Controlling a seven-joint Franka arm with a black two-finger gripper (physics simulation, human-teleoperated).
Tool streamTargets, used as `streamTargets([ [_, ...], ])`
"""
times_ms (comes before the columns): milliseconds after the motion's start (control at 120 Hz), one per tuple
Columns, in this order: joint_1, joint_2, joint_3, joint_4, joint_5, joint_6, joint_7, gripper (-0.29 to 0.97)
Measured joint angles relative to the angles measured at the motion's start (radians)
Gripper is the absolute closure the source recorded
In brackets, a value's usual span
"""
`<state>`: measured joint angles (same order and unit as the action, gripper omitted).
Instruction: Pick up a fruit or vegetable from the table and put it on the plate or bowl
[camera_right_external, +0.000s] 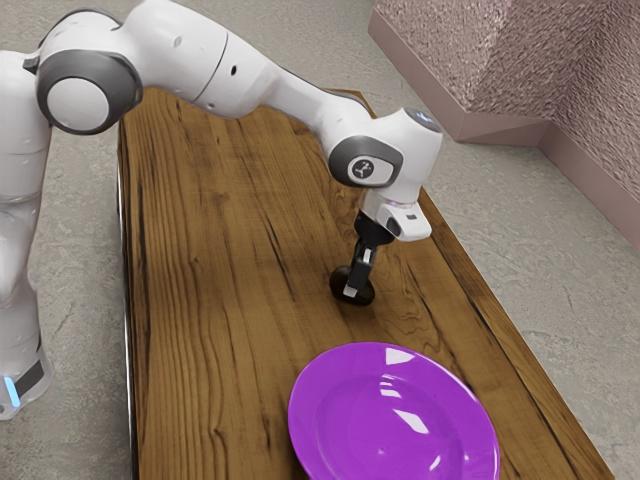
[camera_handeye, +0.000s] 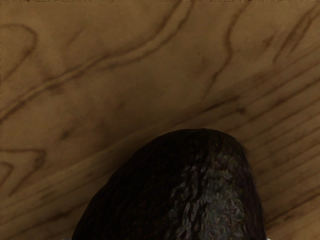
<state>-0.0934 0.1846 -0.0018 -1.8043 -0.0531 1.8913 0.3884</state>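
Grey, stone-like floor (camera_right_external: 560, 230) surrounds one long wooden table (camera_right_external: 220, 260), and one pink, rough-textured structure (camera_right_external: 520, 60) rises from that floor well beyond the plate, toward the exterior view's upper right. We count one plate (camera_right_external: 330, 420) on the table, a glossy purple one with a broad rim, lying flat at the table's near end. We count one fruit: a single dark, nearly black avocado (camera_right_external: 366, 294), which sits on the wood just beyond the plate's far rim, near it but apart from it, with bare grain between the two. Our one white arm (camera_right_external: 260, 85) comes in from the exterior view's upper left and bends down above the far side of the plate, so that our black gripper (camera_right_external: 353, 287) stands upright right at the avocado, with its tip down against the fruit. We cannot tell whether the gripper is closed on the avocado or only set around it. From the wrist, the avocado (camera_handeye: 190, 195) shows directly under our hand, its skin pebbled and dark with a faint green sheen, and wavy wood grain (camera_handeye: 125, 75) lies past it. One small dark emblem sits on the grey cap of the arm's wrist joint (camera_right_external: 365, 168); it is too small for us to read as writing.
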Motion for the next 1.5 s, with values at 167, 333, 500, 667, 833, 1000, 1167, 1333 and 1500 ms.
streamTargets([
  [167,0.001,0.0,0.0,0.0,0.002,0.003,-0.002,0.34],
  [333,0.001,0.0,0.0,0.0,0.005,0.005,-0.003,0.35],
  [500,0.0,-0.006,-0.001,0.009,0.008,0.006,-0.005,0.39],
  [667,0.0,-0.009,-0.004,0.041,0.011,0.006,-0.006,0.42],
  [833,0.0,-0.013,-0.006,0.115,0.017,0.002,-0.008,0.44],
  [1000,0.001,-0.015,-0.008,0.167,0.022,-0.004,-0.007,0.44],
  [1167,0.0,-0.014,-0.065,0.204,0.023,-0.007,-0.003,0.43],
  [1333,-0.003,-0.014,-0.135,0.234,0.022,-0.009,0.0,0.43],
  [1500,-0.003,-0.011,-0.206,0.26,0.021,-0.009,0.002,0.42],
])
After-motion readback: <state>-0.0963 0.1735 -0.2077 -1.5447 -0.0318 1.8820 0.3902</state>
